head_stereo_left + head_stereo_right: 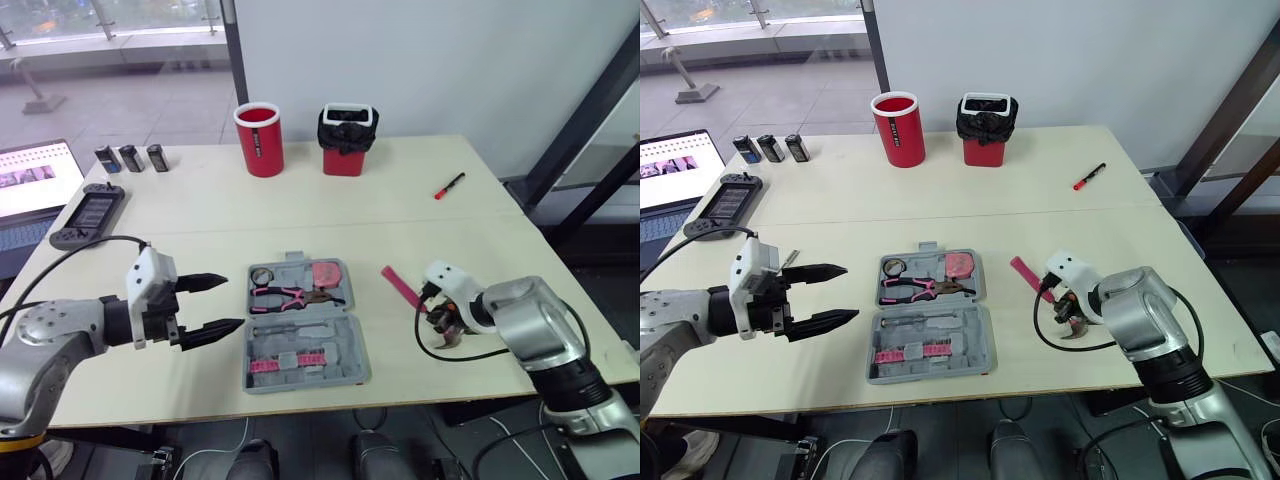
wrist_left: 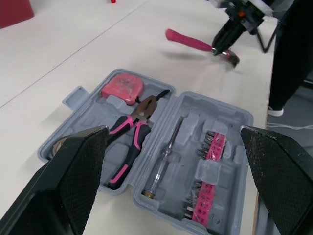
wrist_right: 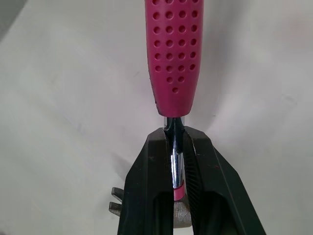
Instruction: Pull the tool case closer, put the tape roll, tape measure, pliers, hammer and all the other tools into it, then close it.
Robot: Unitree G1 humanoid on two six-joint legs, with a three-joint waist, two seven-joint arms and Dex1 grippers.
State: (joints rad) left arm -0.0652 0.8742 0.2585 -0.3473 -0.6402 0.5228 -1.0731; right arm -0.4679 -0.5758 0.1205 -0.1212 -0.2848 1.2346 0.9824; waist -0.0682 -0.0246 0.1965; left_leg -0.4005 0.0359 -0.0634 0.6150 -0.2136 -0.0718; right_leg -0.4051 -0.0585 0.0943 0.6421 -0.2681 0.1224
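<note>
No writing can be read anywhere. The red cup [image 1: 259, 140], far beyond the left hand [image 1: 235, 302], bears a dark upright strip whose print is too small to make out. The laptop screen [image 1: 35, 178], beyond that hand's outer side, shows pictures and lines, none legible.

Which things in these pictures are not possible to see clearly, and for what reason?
Head of the hammer: right wrist view, mostly hidden behind the right end effector.
Tape roll: left wrist view, mostly covered by the left end effector.
Three small dark items far across the table: head views, too small to identify.
Laptop: cut off by the edge, head views.
</note>
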